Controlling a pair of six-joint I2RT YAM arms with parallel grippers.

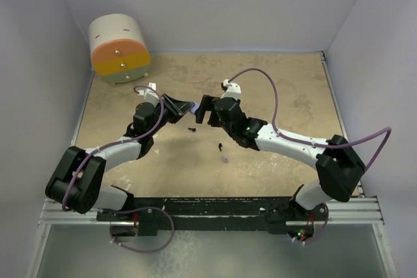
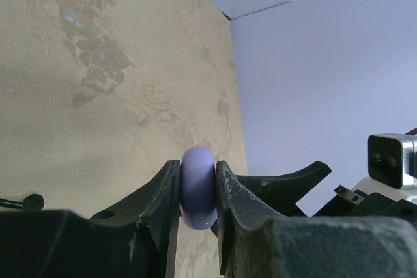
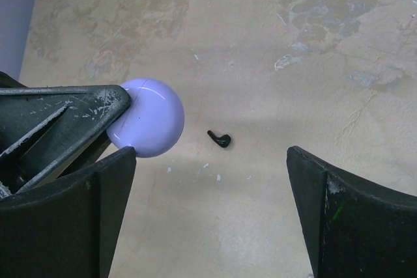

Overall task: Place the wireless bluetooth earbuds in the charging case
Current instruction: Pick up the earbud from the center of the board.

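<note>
My left gripper [image 1: 192,108] is shut on a pale lavender round charging case [image 2: 198,187], holding it by its flat sides above the table; the case looks closed. The case also shows in the right wrist view [image 3: 147,118], pinched by the left fingers [image 3: 62,105]. My right gripper [image 1: 208,116] is open and empty, facing the case from the right, its left finger just below it. One black earbud [image 3: 220,139] lies on the table under the grippers [image 1: 191,129]. A second black earbud [image 1: 220,146] and a lavender earbud [image 1: 225,159] lie nearer the arms. The other lavender earbud is out of view.
A round white, orange and green drum [image 1: 119,49] stands at the back left corner. Pale walls close the tan table [image 1: 287,89] on three sides. A finger of the right gripper hangs close beside my left fingers.
</note>
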